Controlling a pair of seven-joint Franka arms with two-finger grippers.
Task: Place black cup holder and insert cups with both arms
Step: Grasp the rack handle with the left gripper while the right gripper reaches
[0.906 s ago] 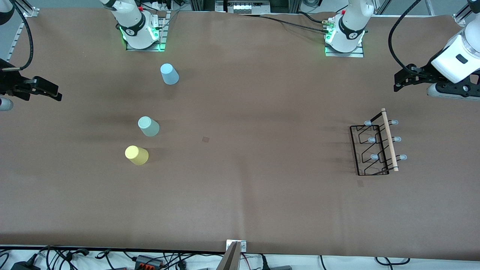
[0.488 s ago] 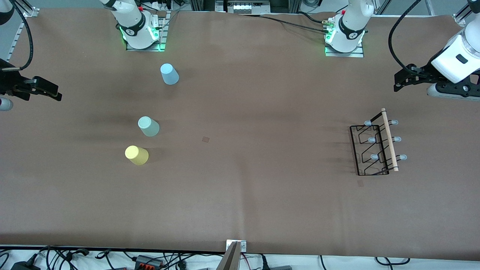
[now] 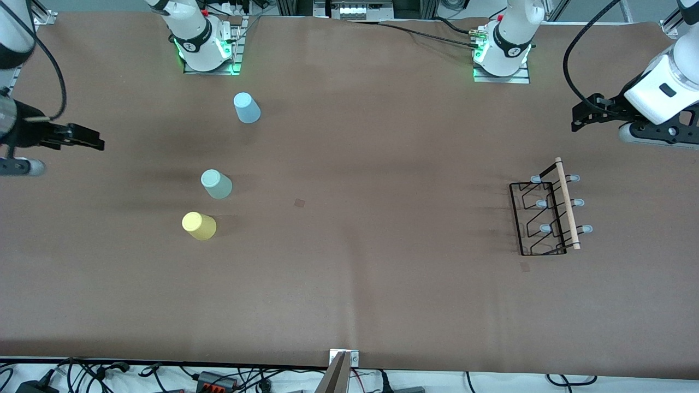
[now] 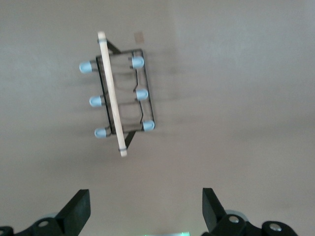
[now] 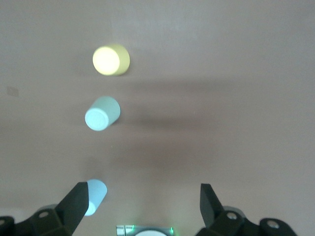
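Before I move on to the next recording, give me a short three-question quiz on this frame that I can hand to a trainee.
1. True or false: a cup already sits on a peg of the black cup holder.
2. Which cup is nearest the front camera? A) light blue cup B) grey-green cup C) yellow cup
3. Fill in: both the left gripper and the right gripper are ____ and hold nothing.

Key:
1. False; all six pegs are bare, and the three cups stand on the table toward the right arm's end.
2. C
3. open
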